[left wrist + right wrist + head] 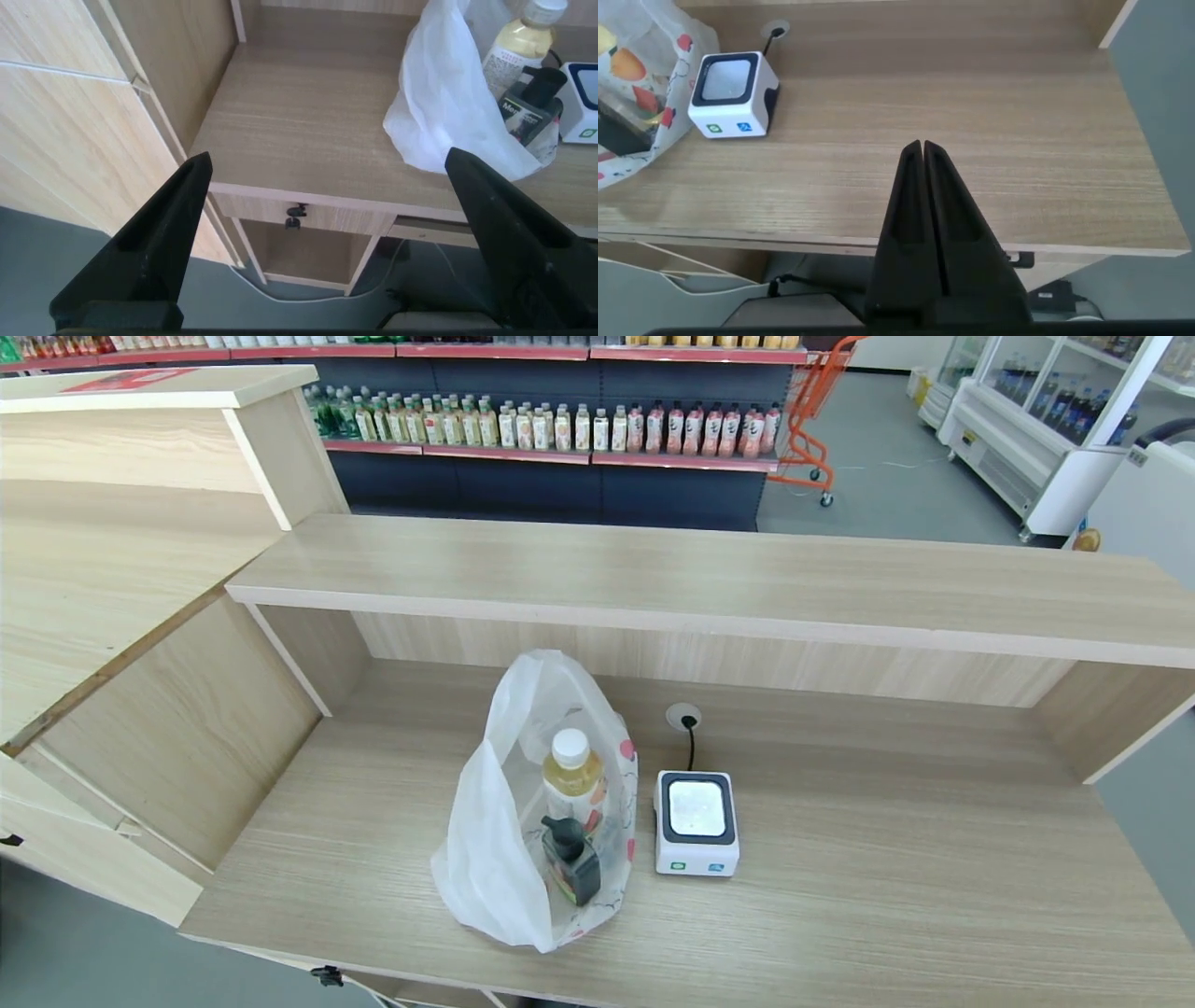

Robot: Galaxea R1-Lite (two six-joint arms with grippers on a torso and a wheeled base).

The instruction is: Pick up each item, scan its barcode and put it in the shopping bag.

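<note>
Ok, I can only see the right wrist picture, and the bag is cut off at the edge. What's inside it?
Observer: Two things stand in the shopping bag: a pale yellow drink bottle with a white cap, and a dark bottle with a black top in front of it.
Operator: Is my other arm holding anything?
Observer: No. The left gripper has its jaws wide open with nothing between them, back from the front edge of the counter.
</note>
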